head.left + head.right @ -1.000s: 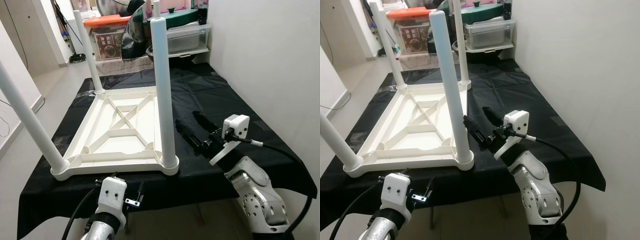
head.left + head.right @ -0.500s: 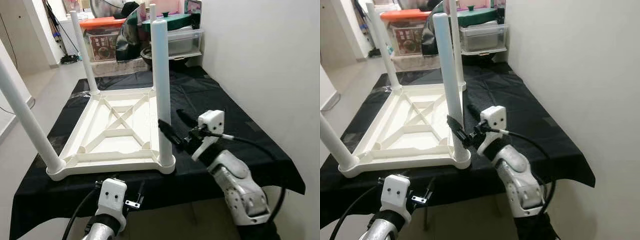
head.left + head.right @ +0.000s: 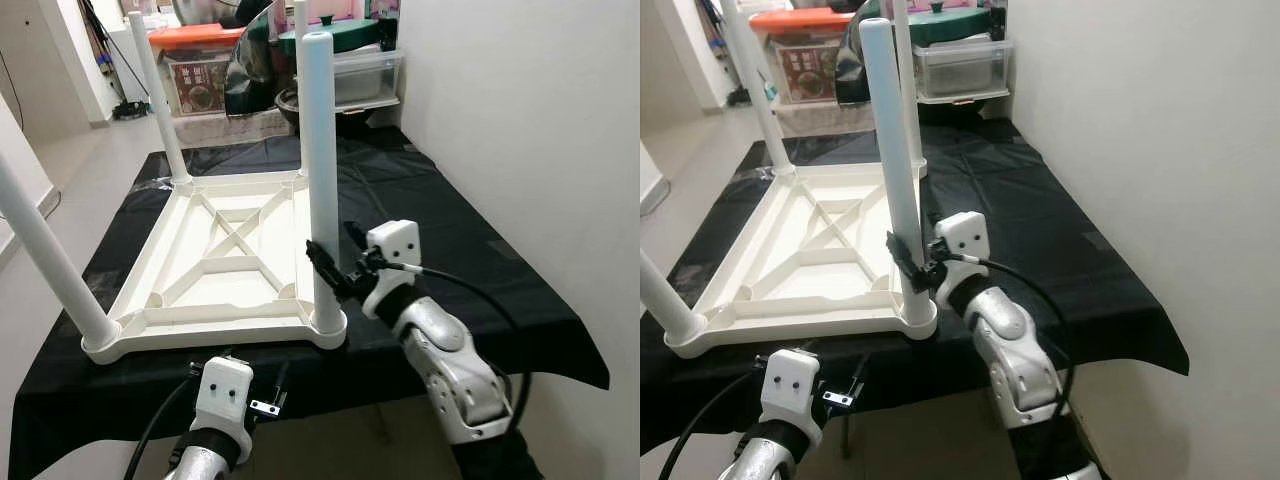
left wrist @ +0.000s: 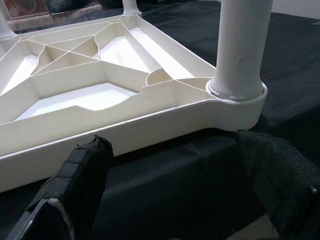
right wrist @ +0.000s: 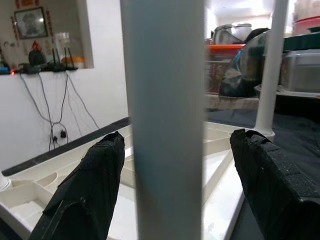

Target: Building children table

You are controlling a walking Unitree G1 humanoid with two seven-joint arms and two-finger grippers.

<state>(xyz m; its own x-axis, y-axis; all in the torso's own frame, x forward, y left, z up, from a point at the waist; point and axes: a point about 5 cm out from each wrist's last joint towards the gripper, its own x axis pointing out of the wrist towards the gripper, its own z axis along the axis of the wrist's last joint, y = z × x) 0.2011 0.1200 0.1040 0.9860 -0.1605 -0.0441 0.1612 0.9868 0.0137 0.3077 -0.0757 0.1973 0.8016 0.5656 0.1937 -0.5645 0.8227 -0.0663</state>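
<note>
At the centre of the left eye frame, I am bringing the right gripper [image 3: 333, 262] around the near-right leg [image 3: 321, 180] of the upturned children's table [image 3: 225, 262], which is lying top-down on the black cloth [image 3: 440, 240] with all four legs pointing up. From the right wrist camera I am seeing that leg [image 5: 165, 120] standing between the two black fingers [image 5: 87, 190], with a gap on both sides, so the hand is spread around the post and not yet pinching it. The left gripper [image 4: 175, 200] is waiting low at the lower left of the head view, its fingers parted and just in front of the table's near rim, holding nothing; the leg socket [image 4: 239, 97] is sitting just beyond its fingers.

I am judging the step in hand as gripping this leg to seat or tighten it in its corner. To do that well, I am keeping the post centred between the fingers before closing, so both pads land together and the leg is not shoved sideways. I am gripping low, near the socket, where the post will flex least. I am also watching the frame: it is light plastic on slippery cloth, so any twist may skate the whole table unless the left hand braces the rim.
</note>
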